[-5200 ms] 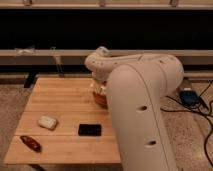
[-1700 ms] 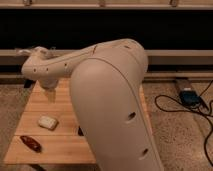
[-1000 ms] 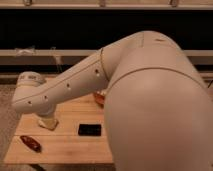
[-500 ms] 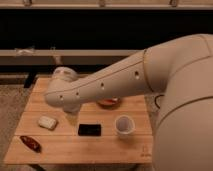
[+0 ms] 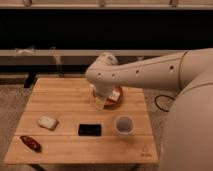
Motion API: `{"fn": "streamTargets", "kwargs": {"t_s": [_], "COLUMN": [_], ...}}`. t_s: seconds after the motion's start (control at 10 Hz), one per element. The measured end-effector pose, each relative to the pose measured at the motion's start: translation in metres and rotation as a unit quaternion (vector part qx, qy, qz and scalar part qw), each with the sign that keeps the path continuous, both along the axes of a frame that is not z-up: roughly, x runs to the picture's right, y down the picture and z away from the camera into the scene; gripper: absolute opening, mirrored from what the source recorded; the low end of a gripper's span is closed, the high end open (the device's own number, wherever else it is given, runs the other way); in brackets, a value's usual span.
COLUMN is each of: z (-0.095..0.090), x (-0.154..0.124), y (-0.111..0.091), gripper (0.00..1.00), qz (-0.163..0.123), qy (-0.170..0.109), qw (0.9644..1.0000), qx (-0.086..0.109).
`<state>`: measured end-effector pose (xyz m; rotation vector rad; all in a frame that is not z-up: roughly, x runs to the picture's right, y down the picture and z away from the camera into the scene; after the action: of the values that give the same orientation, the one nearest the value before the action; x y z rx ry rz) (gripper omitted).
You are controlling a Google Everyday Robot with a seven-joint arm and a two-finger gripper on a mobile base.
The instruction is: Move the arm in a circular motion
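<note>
The arm [image 5: 150,70] enters from 3 o'clock. Its thick cream-white near segment fills the right edge and is cut off by the frame at 4 to 5 o'clock. A slimmer segment with small dark holes reaches toward the centre and ends in a rounded joint above the wooden table [image 5: 60,95].

Below that joint the gripper [image 5: 100,105] hangs over the table's far half, just left of centre. It shows only as a pale blur against the wood. It is wide open, but whether it holds anything cannot be told.

A red dish [image 5: 116,96] sits just behind it at its 3 o'clock, partly hidden by the wrist, and its contents are unclear.

A white cup [image 5: 124,125] stands upright at the gripper's 5 o'clock. A flat black object [image 5: 89,129] lies at the gripper's 6 o'clock. A pale packet [image 5: 48,122] lies near the table's left side. A reddish-brown item [image 5: 31,143], too small to identify, lies toward the corner at 8 o'clock.

A dark cable [image 5: 161,102] loops on the floor at 3 o'clock, partly hidden by the arm.
</note>
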<state>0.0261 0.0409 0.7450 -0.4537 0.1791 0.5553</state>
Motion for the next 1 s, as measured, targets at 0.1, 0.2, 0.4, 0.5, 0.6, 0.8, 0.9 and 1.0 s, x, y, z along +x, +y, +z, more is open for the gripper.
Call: {"fn": "streamTargets", "kwargs": {"t_s": [0.1, 0.2, 0.4, 0.5, 0.6, 0.8, 0.9, 1.0], "z": [0.014, 0.024, 0.057, 0.069, 0.091, 0.106, 0.110, 0.109], "x": [0.022, 0.033, 0.056, 0.059, 0.044, 0.003, -0.029, -0.050], "y": [-0.013, -0.022, -0.057, -0.071, -0.099, -0.120, -0.126, -0.128], "gripper": [0.80, 0.80, 0.80, 0.80, 0.80, 0.80, 0.80, 0.80], "qz": [0.019, 0.028, 0.050, 0.053, 0.051, 0.037, 0.024, 0.013], "qy": [0.013, 0.019, 0.029, 0.029, 0.018, 0.000, -0.017, -0.029], "qw": [0.9997, 0.9994, 0.9983, 0.9982, 0.9986, 0.9993, 0.9996, 0.9995], "qx": [-0.003, -0.004, -0.003, -0.002, 0.002, 0.005, 0.006, 0.006]}}
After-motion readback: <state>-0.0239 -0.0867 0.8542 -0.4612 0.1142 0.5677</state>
